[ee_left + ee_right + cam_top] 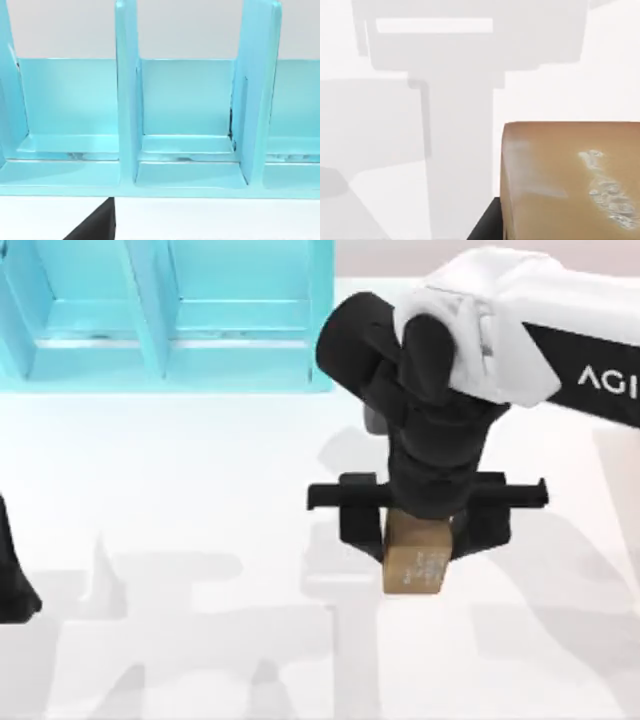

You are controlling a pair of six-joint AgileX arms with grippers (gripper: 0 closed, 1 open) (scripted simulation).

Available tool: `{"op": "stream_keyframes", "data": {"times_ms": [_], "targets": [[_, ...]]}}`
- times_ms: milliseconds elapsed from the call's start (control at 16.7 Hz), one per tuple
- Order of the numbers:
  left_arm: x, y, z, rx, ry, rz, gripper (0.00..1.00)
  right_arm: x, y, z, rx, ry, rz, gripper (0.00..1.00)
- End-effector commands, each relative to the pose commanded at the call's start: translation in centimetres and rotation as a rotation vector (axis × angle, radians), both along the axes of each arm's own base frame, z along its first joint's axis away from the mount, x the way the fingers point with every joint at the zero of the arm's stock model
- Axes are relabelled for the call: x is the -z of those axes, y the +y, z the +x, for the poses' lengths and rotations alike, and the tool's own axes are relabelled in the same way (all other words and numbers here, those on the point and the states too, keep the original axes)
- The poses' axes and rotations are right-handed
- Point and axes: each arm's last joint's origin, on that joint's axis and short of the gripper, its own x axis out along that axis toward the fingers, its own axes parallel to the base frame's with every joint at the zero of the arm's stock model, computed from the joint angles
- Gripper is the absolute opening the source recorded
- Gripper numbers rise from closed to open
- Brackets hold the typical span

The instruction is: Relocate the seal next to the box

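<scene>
tan-brown seal (pixel 417 562) with faint white marks, light blue box (pixel 170 315), black right hand (pixel 424 530), white table (pixel 200 520)

Tan-brown seal (pixel 416 556) — upright rounded block, faint white marks — well apart from the blue box (pixel 165 315)

I counted one seal (pixel 416 562), one box (pixel 160 315) with at least three open compartments seen from my left wrist, two arms, and one table (pixel 200 490) beneath them all.
</scene>
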Motion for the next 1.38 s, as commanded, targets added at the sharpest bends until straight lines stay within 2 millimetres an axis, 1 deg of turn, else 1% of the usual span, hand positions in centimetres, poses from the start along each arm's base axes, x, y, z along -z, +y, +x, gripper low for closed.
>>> {"op": "stream_keyframes", "data": {"times_ms": [120, 240, 360, 420, 480, 540, 600, 720, 1020, 1200, 1380], "targets": [[0.0, 0.0, 0.0, 0.000, 0.000, 0.000, 1.00, -1.6, -5.0, 1.0, 0.001, 0.002, -0.004, 0.00], [0.0, 0.0, 0.0, 0.000, 0.000, 0.000, 1.00, -3.1, -10.3, 1.1, -0.004, 0.006, -0.007, 0.00], [0.0, 0.0, 0.0, 0.000, 0.000, 0.000, 1.00, -4.3, -15.4, 0.3, -0.007, 0.003, -0.006, 0.00], [0.0, 0.0, 0.0, 0.000, 0.000, 0.000, 1.00, -4.8, -17.4, -0.4, -0.008, 0.001, -0.006, 0.00], [0.0, 0.0, 0.0, 0.000, 0.000, 0.000, 1.00, -5.2, -19.1, -1.2, -0.008, -0.002, -0.005, 0.00], [0.0, 0.0, 0.0, 0.000, 0.000, 0.000, 1.00, -5.5, -20.3, -1.9, -0.009, -0.003, -0.005, 0.00], [0.0, 0.0, 0.0, 0.000, 0.000, 0.000, 1.00, -5.7, -21.2, -2.5, -0.009, -0.003, -0.004, 0.00], [0.0, 0.0, 0.0, 0.000, 0.000, 0.000, 1.00, -5.8, -22.0, -3.1, -0.009, -0.002, -0.004, 0.00], [0.0, 0.0, 0.0, 0.000, 0.000, 0.000, 1.00, -5.7, -21.9, -3.0, -0.010, -0.003, -0.005, 0.00], [0.0, 0.0, 0.0, 0.000, 0.000, 0.000, 1.00, -4.2, -21.9, -2.9, -0.007, -0.004, -0.004, 0.00], [0.0, 0.0, 0.0, 0.000, 0.000, 0.000, 1.00, -1.7, -21.9, -2.9, -0.005, -0.001, -0.005, 0.00]]}}
